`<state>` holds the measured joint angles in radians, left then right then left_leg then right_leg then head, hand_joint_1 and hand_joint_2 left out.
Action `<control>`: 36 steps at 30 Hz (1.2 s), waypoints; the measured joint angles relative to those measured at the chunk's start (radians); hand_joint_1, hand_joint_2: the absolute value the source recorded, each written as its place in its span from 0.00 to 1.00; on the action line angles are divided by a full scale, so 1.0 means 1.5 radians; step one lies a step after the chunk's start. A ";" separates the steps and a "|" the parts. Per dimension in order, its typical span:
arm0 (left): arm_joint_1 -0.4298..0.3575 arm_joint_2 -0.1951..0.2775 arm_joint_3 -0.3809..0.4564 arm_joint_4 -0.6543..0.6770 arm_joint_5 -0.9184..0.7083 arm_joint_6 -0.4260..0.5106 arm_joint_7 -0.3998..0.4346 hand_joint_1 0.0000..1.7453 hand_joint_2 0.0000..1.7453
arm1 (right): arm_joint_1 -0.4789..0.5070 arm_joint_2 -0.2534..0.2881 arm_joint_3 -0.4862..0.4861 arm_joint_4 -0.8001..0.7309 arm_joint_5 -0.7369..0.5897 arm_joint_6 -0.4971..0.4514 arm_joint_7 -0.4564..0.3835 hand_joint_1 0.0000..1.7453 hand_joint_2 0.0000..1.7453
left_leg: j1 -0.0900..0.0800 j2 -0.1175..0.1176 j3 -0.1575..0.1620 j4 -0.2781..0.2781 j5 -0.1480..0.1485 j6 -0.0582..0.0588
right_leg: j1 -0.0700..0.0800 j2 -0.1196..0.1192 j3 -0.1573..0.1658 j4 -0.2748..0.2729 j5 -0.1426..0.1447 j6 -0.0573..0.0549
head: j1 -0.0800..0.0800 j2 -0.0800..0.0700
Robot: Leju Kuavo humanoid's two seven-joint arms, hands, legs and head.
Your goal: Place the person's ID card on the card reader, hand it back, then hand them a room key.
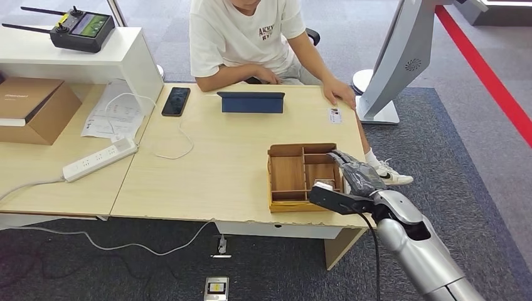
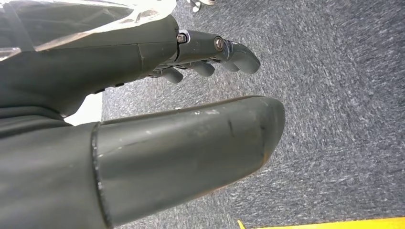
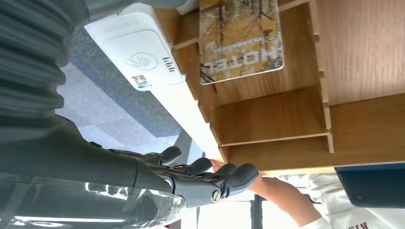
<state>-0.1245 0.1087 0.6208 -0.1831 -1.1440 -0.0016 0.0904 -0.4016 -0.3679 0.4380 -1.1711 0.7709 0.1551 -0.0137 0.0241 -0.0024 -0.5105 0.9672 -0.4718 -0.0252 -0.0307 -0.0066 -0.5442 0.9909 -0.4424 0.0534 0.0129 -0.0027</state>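
- Right hand [image 1: 351,180] hovers over the right side of the wooden compartment tray [image 1: 285,204] at the near right corner of the light wood table [image 1: 219,169]; fingers spread and gently curved, holding nothing.
- Right wrist view: same hand [image 3: 191,179] empty, fingers [image 3: 239,174] apart, above the tray [image 3: 296,114].
- White card reader [image 3: 136,52] lies just beside the tray's outer wall; contactless symbol and small QR code on top.
- Room key [image 3: 241,38], a card printed "HOTEL" over a tree picture, stands propped up in one tray compartment next to the reader.
- ID card [image 1: 335,115] lies on the table's far right edge, just beside the hand [image 1: 339,93] of the person [image 1: 251,37] seated across the table.
- Left hand [image 2: 210,52] hangs over grey carpet [image 2: 334,95]; fingers loosely curled, thumb extended, nothing held.
- Also on the table: blue tablet [image 1: 251,101], black phone [image 1: 176,101], white power strip [image 1: 99,159], papers [image 1: 116,111].
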 joint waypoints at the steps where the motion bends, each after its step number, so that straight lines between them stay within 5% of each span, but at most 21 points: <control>1: 0.000 0.000 0.000 0.000 -0.001 0.000 0.000 0.00 0.00 | 0.001 -0.002 -0.001 -0.003 0.002 0.004 0.001 0.00 1.00 | 0.000 0.000 0.000 0.000 0.000 0.000 | 0.000 0.000 0.000 0.000 0.000 0.000 | 0.000 0.000; 33: -0.001 0.002 0.002 0.000 -0.023 0.001 0.000 0.00 0.00 | 0.004 0.022 0.005 -0.006 0.029 -0.002 -0.009 0.01 1.00 | 0.000 0.000 0.000 0.000 0.000 0.000 | 0.000 0.000 0.000 0.000 0.000 0.000 | 0.000 0.000; 34: -0.001 0.002 0.002 0.000 -0.023 0.001 0.000 0.00 0.00 | 0.004 0.023 0.005 -0.005 0.029 -0.002 -0.009 0.05 1.00 | 0.000 0.000 0.000 0.000 0.000 0.000 | 0.000 0.000 0.000 0.000 0.000 0.000 | 0.000 0.000; 36: -0.001 0.002 0.002 0.000 -0.023 0.001 -0.001 0.00 0.00 | 0.004 0.024 0.005 -0.002 0.027 -0.003 -0.009 0.30 1.00 | 0.000 0.000 0.000 0.000 0.000 0.000 | 0.000 0.000 0.000 0.000 0.000 0.000 | 0.000 0.000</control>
<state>-0.1260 0.1118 0.6238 -0.1831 -1.1792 0.0004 0.0887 -0.3955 -0.3324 0.4455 -1.1736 0.8120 0.1513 -0.0275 0.0246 -0.0025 -0.5111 0.9670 -0.4718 -0.0252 -0.0303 -0.0066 -0.5444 0.9909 -0.4425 0.0534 0.0128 -0.0027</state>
